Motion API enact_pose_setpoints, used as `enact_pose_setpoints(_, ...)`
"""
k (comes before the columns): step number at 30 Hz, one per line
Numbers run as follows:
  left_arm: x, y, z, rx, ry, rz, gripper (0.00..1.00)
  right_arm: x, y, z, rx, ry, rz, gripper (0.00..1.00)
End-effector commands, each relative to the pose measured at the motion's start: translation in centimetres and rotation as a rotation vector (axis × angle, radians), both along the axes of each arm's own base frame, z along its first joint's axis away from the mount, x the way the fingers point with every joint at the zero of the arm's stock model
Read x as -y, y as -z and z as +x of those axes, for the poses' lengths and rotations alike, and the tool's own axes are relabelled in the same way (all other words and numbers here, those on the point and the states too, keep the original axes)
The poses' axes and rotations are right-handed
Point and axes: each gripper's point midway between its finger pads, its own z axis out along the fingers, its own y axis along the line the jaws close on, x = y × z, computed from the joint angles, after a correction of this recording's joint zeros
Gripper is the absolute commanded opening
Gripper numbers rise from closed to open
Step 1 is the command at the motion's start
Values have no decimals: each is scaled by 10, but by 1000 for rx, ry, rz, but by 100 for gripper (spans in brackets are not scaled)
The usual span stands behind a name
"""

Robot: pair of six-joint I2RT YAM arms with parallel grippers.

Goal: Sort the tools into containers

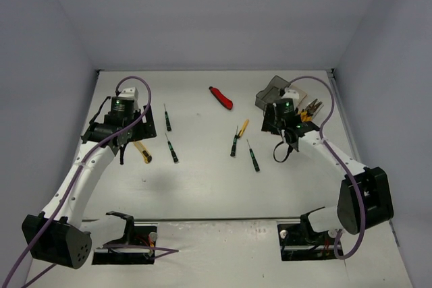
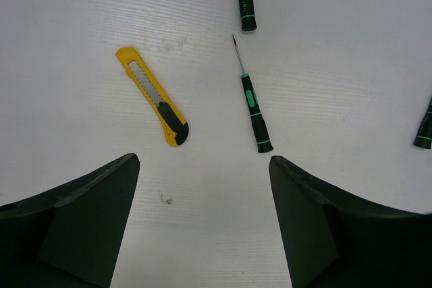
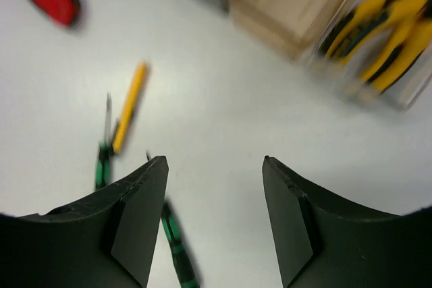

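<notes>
Now your left gripper (image 2: 202,166) hangs wide open and empty over the worktop (image 2: 351,65). The yellow utility knife (image 2: 152,96) lies just ahead, left of the gripper's centre line, its long axis slanting from far-left to near-right. A green-banded screwdriver (image 2: 254,102) lies beside it, almost dead ahead. Your right gripper (image 3: 214,166), jaws parted and holding nothing, is well apart near the tan bin (image 3: 290,1), so your left arm is judged the nearer.

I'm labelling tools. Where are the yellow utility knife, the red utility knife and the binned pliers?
yellow utility knife (image 2: 152,96), left wrist view, middle of body.
red utility knife (image 1: 222,98), top external view, middle of body.
pliers (image 3: 364,11), right wrist view, yellow handle.
</notes>
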Motion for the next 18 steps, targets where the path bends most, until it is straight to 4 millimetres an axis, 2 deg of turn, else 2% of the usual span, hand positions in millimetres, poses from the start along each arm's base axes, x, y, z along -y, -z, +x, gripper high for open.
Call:
enact_pose_setpoints(1, 3, -17, 6, 61, 7, -32, 75, -42, 35, -59, -189, -199, 35, 55)
enact_pose_setpoints(6, 3, -16, 6, 53, 12, -31, 75, -72, 56, -91, -287, -293, 31, 54)
enact_pose_setpoints(15, 2, -15, 7, 51, 7, -32, 75, -64, 92, -96, -378, -253, -66, 53)
enact_pose_setpoints(18, 2, -14, 6, 50, 6, -33, 75, -68, 98, -95, -396, -271, -83, 51)
